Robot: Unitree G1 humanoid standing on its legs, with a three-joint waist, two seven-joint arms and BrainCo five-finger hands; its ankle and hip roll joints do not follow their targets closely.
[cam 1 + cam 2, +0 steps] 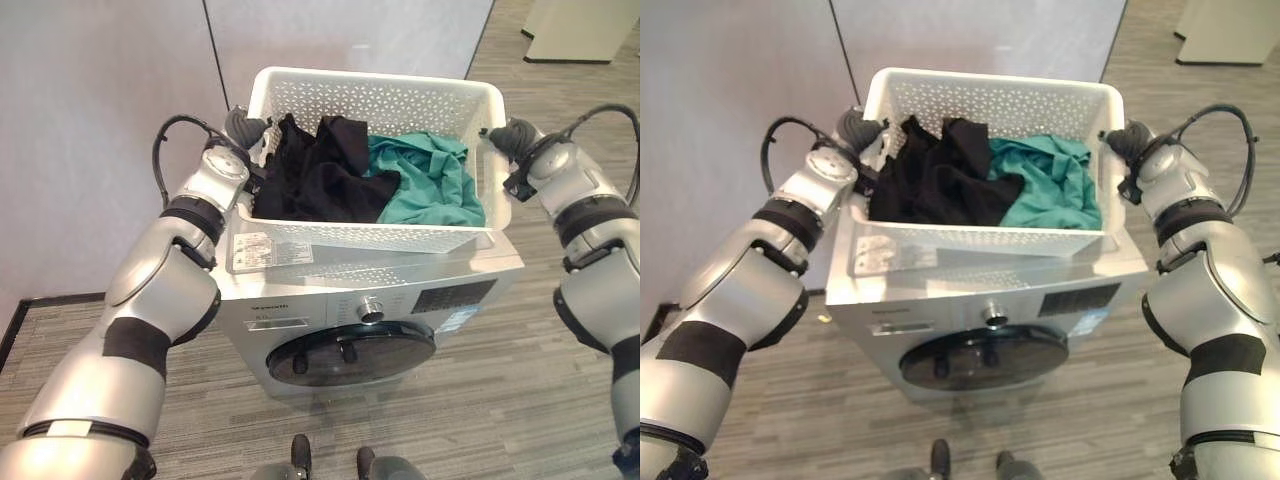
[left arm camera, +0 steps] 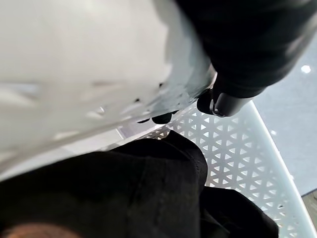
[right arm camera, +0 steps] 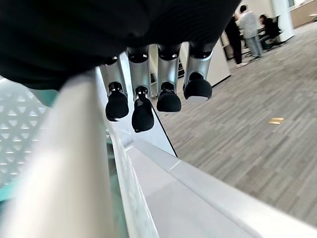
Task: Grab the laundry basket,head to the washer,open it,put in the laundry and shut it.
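Your right wrist view caught what the eye views missed: people [image 3: 250, 27] stood far off across the grey floor [image 3: 247, 124], past the dark-tipped fingers [image 3: 143, 111] of your right robot hand [image 1: 515, 140], which hung curled down over the basket's right rim. Your left wrist view showed your left robot hand [image 1: 243, 127] with fingertips [image 2: 220, 101] hooked on the left rim, black cloth just below. The closed washer [image 1: 330, 320] stood nearest you, its round dark door [image 1: 350, 355] shut. Over it your hands held the white laundry basket [image 1: 370, 235], with black clothes [image 1: 320, 175] on your left and a teal garment [image 1: 430, 180] on your right.
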